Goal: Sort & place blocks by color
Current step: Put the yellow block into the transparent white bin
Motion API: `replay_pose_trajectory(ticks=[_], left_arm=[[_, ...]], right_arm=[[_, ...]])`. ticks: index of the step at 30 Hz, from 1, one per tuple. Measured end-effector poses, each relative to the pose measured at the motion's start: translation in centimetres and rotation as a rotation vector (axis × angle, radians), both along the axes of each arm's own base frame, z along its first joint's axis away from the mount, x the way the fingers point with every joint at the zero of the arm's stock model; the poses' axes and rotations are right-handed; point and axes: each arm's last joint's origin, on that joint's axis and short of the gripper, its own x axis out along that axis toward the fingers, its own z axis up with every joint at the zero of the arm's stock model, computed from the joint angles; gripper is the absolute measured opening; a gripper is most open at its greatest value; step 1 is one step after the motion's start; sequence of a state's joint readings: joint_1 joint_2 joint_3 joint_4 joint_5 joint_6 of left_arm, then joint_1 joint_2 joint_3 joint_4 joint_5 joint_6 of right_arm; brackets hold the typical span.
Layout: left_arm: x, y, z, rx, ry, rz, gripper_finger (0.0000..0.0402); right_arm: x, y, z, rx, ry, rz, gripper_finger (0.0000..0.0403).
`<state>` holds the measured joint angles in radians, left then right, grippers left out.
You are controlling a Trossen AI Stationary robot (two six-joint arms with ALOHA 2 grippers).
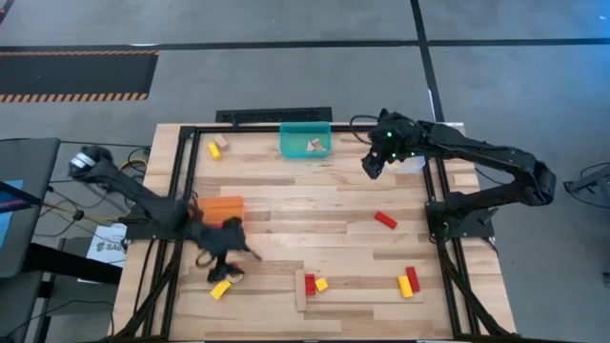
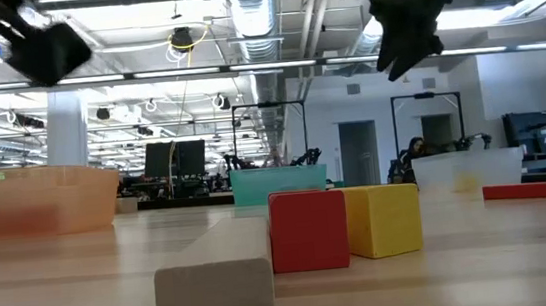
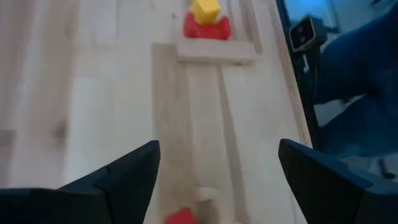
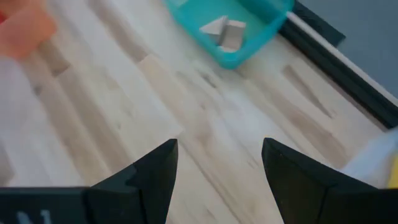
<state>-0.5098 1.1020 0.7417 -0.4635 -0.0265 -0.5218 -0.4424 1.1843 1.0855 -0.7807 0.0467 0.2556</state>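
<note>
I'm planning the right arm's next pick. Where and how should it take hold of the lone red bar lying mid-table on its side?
Probably across the middle of the red bar, coming straight down from above. It lies flat and slanted on the table with bare wood all round, so the fingers should turn to span its narrow width, closing on the two long sides. The right gripper hangs open nearby, beside the teal bin.

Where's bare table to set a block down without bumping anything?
The widest bare patch is mid-table, bordered by the teal bin, orange bin and lone red block. Also bare: between the red-and-yellow pair and the right pair. Crowded at the front left, where the left gripper hangs by a yellow block.
</note>
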Motion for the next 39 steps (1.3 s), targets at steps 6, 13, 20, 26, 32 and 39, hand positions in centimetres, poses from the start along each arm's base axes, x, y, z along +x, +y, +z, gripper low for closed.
replay_pose_trajectory(ticks=[6,13,20,26,32,39], left_arm=[[1.1,-4.9,-1.2,0.138,0.149,0.146,0.0316],[2.3,-8.6,-4.8,0.223,0.312,0.107,0.0316],[0.7,-9.9,-5.8,0.279,0.348,0.160,0.0316],[-2.2,-11.1,-5.3,0.169,0.389,0.411,0.0316],[-4.4,-12.6,-6.2,0.101,0.499,0.534,0.0316],[-4.1,-12.7,-8.2,0.139,0.557,0.624,0.0316]], right_arm=[[0.6,1.3,0.0,-0.017,0.006,0.085,0.0253],[1.0,2.4,0.0,-0.003,0.006,0.119,0.0253],[1.3,3.6,0.0,0.075,-0.030,0.068,0.0253],[1.8,4.2,-0.1,0.094,-0.043,0.069,0.0253],[2.0,4.3,-0.4,0.103,-0.034,0.068,0.0253],[2.6,4.0,-0.8,0.105,-0.023,0.062,0.0253]])
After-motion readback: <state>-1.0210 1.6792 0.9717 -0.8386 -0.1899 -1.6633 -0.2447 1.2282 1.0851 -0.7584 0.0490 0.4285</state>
